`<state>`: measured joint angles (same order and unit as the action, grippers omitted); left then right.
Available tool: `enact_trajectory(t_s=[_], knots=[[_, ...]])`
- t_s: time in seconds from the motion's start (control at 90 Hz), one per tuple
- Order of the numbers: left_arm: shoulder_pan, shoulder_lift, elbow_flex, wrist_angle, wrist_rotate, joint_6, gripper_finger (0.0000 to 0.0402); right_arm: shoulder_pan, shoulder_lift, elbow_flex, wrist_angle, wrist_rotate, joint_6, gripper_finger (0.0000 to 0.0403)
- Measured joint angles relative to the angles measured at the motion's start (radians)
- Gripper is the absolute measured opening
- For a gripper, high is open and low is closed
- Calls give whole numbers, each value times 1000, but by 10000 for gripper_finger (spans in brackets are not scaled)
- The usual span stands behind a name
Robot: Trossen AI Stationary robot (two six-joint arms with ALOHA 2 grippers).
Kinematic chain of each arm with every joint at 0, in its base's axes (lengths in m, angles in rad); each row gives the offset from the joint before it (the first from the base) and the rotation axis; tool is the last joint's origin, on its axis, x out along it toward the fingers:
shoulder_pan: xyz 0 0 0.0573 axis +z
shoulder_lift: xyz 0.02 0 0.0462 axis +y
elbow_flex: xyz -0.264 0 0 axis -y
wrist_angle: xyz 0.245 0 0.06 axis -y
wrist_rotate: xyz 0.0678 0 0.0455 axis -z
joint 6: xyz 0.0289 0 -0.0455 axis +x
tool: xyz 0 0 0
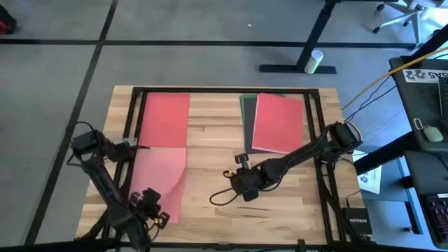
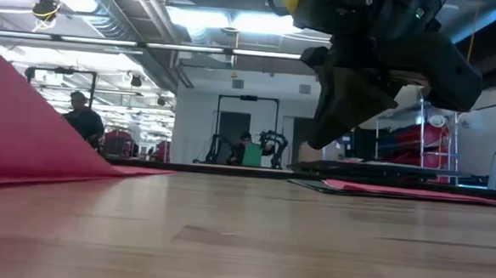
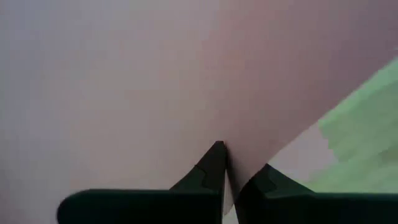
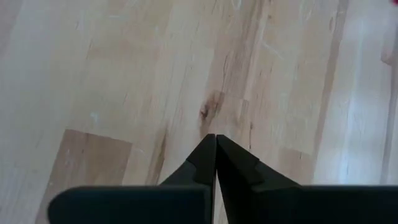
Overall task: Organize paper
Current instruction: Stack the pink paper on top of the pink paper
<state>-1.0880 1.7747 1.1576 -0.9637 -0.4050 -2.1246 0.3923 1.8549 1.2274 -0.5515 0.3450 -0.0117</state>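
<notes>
A pink sheet (image 1: 159,175) lies at the table's near left, and its near part rises off the wood (image 2: 27,127). My left gripper (image 1: 150,203) is shut on it. A red sheet (image 1: 166,117) lies flat at the far left. At the far right another red sheet (image 1: 278,122) rests on a dark grey and a green sheet (image 1: 247,115); this stack also shows in the low view (image 2: 398,191). My right gripper (image 1: 241,183) hangs shut over bare wood near the table's middle, holding nothing (image 4: 216,138). My left gripper (image 3: 229,155) pinches the pink sheet between its two fingers at the sheet's near edge (image 3: 229,186), close to the near right corner. A single layer passes between the fingers. The near part is lifted and slopes up, while the far part (image 1: 161,157) stays on the table.
A black frame (image 1: 224,89) runs around the tabletop. A thin cable (image 1: 220,198) loops on the wood beside my right gripper. A white bottle (image 1: 313,61) lies on the floor beyond the table. People (image 2: 83,118) stand in the room behind. Bare wood lies between the sheets.
</notes>
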Motion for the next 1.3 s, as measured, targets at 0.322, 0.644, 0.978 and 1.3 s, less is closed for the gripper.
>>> enact_trajectory(t_s=[0.322,0.644,0.978,1.3], knots=[[-52,8,12,-5,70,-30,0,0,0,0,2,-18,-1,0],[-52,8,16,-36,71,9,0,0,0,0,49,-75,-16,1],[-52,8,16,17,72,67,0,0,0,0,55,-77,-18,1],[-52,8,16,26,72,67,50,0,0,0,55,-77,-18,1]])
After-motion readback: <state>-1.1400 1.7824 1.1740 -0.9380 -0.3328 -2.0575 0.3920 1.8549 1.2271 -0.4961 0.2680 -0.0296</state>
